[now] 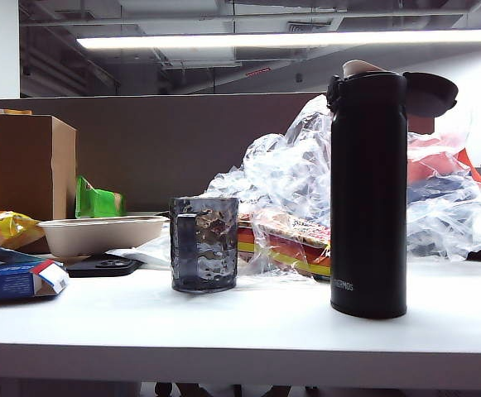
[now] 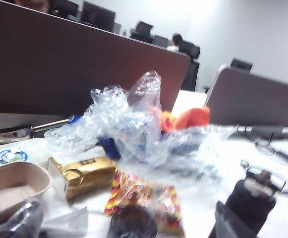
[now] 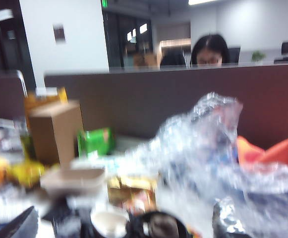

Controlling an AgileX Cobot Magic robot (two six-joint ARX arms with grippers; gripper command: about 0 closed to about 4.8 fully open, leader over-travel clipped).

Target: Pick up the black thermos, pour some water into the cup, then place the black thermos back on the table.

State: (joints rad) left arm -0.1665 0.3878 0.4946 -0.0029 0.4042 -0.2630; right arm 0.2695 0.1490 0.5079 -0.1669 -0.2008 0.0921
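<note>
Black thermos (image 1: 368, 194) is seen upright on table (image 1: 248, 331), lid flipped open, right of cup (image 1: 204, 243), untouched; both grippers, out of ext. view, read wide open, empty; approach w/ side grasp is still needed.

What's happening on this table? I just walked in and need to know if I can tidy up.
Nothing is being handled yet. The black thermos stands upright on the table with its lid flipped open, and the cup stands apart to its left in the outside view. Neither claw appears in that view. The wrist cameras, both blurred, look over the clutter from above; both claws read as open and hold nothing.
</note>
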